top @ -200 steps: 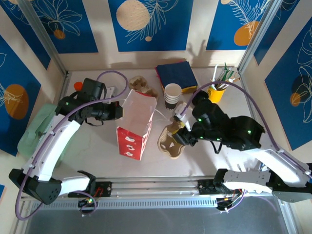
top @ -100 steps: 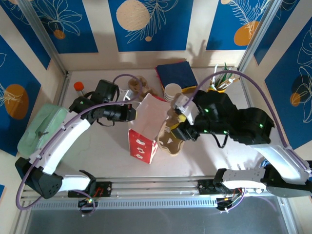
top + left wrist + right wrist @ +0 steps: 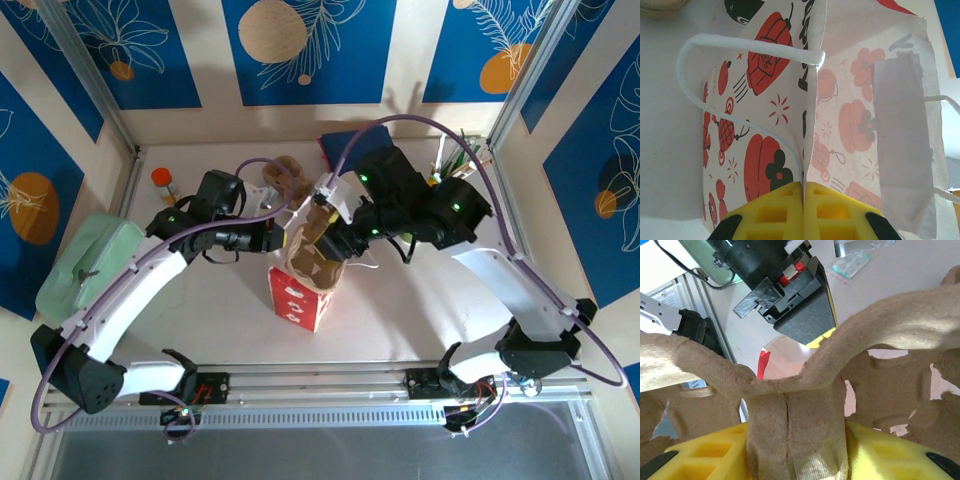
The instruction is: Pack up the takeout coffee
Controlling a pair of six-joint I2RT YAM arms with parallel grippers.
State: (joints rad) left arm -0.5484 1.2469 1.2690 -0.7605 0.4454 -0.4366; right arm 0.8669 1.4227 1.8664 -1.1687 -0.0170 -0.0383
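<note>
The takeout coffee is hidden behind my right arm. My left gripper (image 3: 273, 236) is shut on the upper edge of a white paper bag with red prints (image 3: 298, 292), which stands upright with its mouth open. In the left wrist view the yellow fingers (image 3: 775, 210) pinch the bag's wall (image 3: 765, 100) between them. My right gripper (image 3: 336, 240) grips a brown moulded cup carrier (image 3: 312, 255) and holds it over the bag's mouth. In the right wrist view the carrier's centre post (image 3: 790, 415) sits between the yellow pads (image 3: 700, 452).
A second brown carrier (image 3: 285, 170) lies at the back, beside a navy napkin stack (image 3: 340, 142). A yellow cup of utensils (image 3: 455, 160) stands at the back right. A green lidded thing (image 3: 85, 262) and an orange-capped bottle (image 3: 163, 178) sit at the left.
My right arm swung the carrier left, over the bag's mouth. My left gripper shifted the bag a little to the right and stood it more upright.
</note>
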